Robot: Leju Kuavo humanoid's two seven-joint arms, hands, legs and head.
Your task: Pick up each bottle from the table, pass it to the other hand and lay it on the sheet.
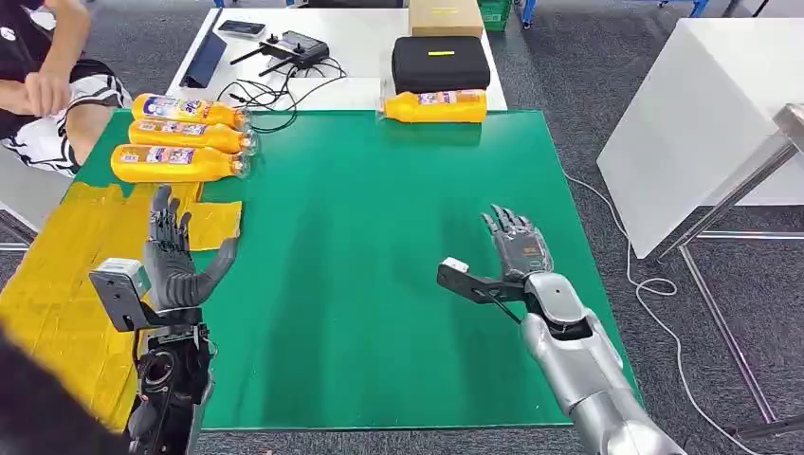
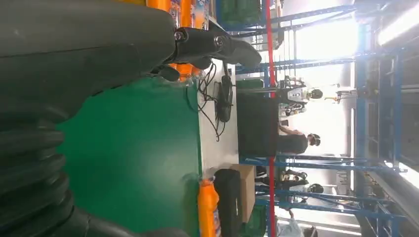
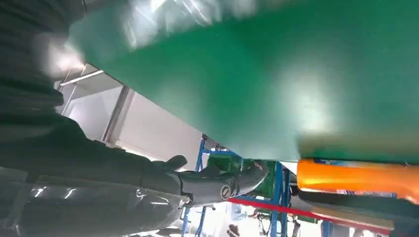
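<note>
In the head view, the green surface (image 1: 379,265) is being shown across the middle of the frame, with the yellow sheet (image 1: 66,275) lying over its left part. 3 orange bottles are seen lying on their sides in the upper left, side by side and close together, caps pointing right: the far bottle (image 1: 185,110), the middle bottle (image 1: 188,135) and the near bottle (image 1: 173,163). They are resting at the far end of the sheet area, partly over the green. A 4th bottle (image 1: 436,106) is lying on its side at the upper centre, at the far edge of the surface, just in front of a black case (image 1: 440,63).

The left robot hand (image 1: 173,254) is being held over the sheet in the lower left, fingers spread and pointing up the frame, with nothing grasped. The right robot hand (image 1: 517,245) is being held over the green at the lower right of centre, fingers apart and likewise released, well apart from the 4th bottle.

In the right wrist view, that orange bottle (image 3: 356,178) is seen at the lower right, beyond the dark fingers (image 3: 217,180).

A person (image 1: 43,85) is seated at the upper left corner, beside the 3 bottles. A white table (image 1: 702,104) is standing at the upper right.
</note>
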